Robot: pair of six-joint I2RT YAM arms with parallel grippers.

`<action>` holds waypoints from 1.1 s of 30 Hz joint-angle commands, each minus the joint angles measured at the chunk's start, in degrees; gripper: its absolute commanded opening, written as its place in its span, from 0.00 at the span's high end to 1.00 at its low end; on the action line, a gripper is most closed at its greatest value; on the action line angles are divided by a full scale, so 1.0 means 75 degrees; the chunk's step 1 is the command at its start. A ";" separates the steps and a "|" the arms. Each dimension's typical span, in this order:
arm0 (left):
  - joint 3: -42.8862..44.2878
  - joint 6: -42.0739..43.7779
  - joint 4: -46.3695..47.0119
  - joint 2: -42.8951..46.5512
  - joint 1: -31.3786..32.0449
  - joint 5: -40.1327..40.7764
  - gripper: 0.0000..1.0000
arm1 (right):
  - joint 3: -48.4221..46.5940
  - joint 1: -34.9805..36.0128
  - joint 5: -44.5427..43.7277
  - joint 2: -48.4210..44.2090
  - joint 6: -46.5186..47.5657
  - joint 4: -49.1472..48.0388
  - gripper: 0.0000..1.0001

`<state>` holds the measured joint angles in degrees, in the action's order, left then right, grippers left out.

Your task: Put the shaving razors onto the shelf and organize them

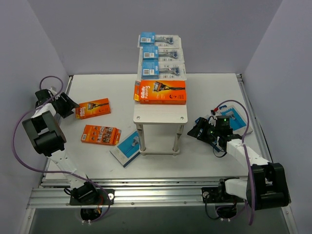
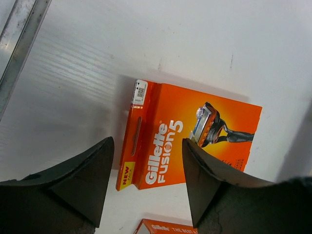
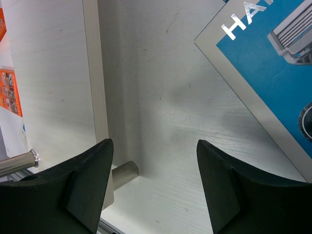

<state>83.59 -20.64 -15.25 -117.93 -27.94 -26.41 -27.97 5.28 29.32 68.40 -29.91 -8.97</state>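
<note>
A: Legible on counter orange box [image 2: 195, 141]?
B: "Gillette FUSION5", plus "NEW" at one corner.
A: Elsewhere?
B: "Gillette Fusion5" again on shelf-top orange box [image 1: 161, 91], front of shelf [image 1: 161, 116]. Cut-off "HA" on blue-and-white box [image 3: 273, 63]. Barcode digits unreadable.

Spread dark fingers [image 3: 78, 195], blue-and-white razor box [image 3: 273, 63] upper right, pale shelf board [image 3: 48, 73] and metal leg [image 3: 124, 175] left

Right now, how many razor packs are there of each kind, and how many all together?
Orange boxes: 3
Clear blister packs with blue cards: 3
Blue-and-white boxes: 3
Total: 9
</note>
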 commanded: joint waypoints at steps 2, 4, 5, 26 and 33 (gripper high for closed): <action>-0.0025 0.0010 0.0439 -0.0295 -0.0153 -0.0146 0.34 | -0.0033 -0.0012 -0.0019 -0.0143 0.0121 -0.0222 0.35; -0.0024 0.0045 0.0497 -0.0342 -0.0153 -0.0100 0.34 | -0.0021 -0.0012 -0.0019 -0.0167 0.0133 -0.0222 0.35; -0.0001 0.0045 0.0521 -0.0401 -0.0153 -0.0111 0.34 | -0.0010 -0.0012 -0.0030 -0.0167 0.0133 -0.0222 0.35; -0.0024 0.0409 0.0275 -0.0695 0.0363 0.0041 0.86 | 0.0002 -0.0012 -0.0183 -0.0214 0.0156 -0.0187 0.35; -0.0106 -0.0034 -0.0088 0.0289 0.0363 0.0076 0.98 | -0.0091 -0.0012 -0.0148 -0.0459 0.0168 -0.0046 0.35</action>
<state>82.74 -20.25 -12.75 -120.90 -25.47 -28.97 -27.88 5.28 28.71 67.35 -29.85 -9.98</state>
